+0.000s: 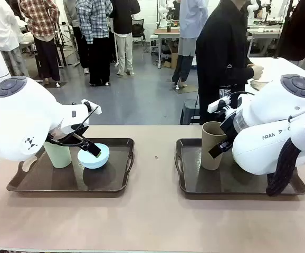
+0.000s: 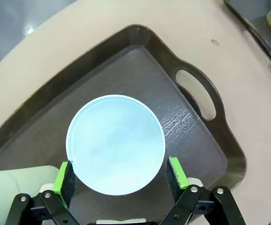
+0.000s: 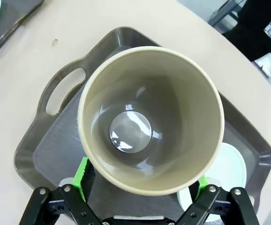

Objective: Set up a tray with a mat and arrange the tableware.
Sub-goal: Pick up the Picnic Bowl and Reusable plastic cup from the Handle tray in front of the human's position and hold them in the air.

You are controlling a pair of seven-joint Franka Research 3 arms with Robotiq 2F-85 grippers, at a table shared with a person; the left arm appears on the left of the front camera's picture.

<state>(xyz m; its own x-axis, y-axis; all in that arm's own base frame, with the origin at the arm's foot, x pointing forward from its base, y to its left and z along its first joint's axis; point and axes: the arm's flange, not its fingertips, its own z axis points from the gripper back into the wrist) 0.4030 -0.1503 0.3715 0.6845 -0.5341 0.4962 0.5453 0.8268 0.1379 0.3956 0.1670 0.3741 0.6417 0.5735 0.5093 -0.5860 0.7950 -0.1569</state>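
In the front view you can read one piece of lettering: the dark capitals "FRAN" on the white shell of the right arm (image 1: 271,126). They run along its lower side, slightly tilted. After those four letters you see a small dark arrow-like mark and what looks like the start of another letter; the rest is hidden, so you cannot read the whole word. Low on the white shell of the left arm (image 1: 15,126) you will find a small dark emblem of short angular strokes, a sign without letters. In the right wrist view, a dark garment (image 3: 262,28) at the top right corner bears small white print, too small for you to read.
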